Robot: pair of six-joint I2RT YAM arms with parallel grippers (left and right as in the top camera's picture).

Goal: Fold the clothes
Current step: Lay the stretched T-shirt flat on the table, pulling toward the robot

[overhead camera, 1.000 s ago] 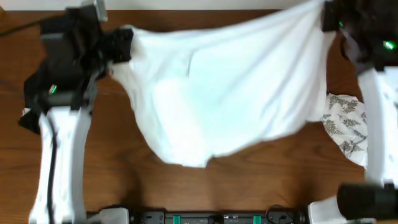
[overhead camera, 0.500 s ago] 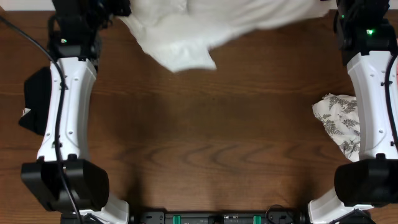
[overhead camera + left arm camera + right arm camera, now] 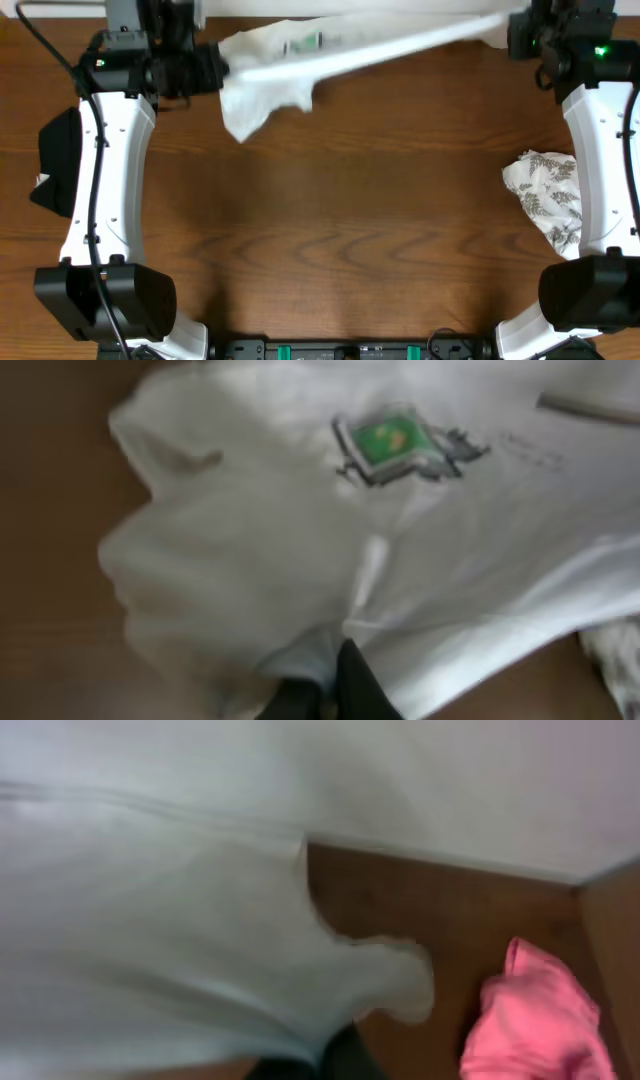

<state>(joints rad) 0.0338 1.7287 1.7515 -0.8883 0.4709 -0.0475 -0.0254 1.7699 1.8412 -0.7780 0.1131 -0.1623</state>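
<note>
White T-shirt point(image 3: 340, 50) hangs stretched betw. both arms over the worktop's point(image 3: 340, 220) far edge. Left gripper point(image 3: 318, 685) & right gripper point(image 3: 315, 1060): jaws pinching shirt cloth. Step, I judge: spreading it out. Next: lower evenly, keep tension, lay flat.

**White T-shirt stretched out, three other garments at the sides**

The white T-shirt point(image 3: 350, 50) is pulled into a long, narrow band across the far side of the table point(image 3: 330, 220), with a loose bunch hanging near its left end. Its green-and-black print point(image 3: 390, 440) shows near that end. A crumpled leaf-patterned white cloth point(image 3: 548, 195) lies at the right. A black garment point(image 3: 58, 160) lies at the left edge. A pink garment point(image 3: 535, 1015) lies bunched near the shirt's right end.
</note>
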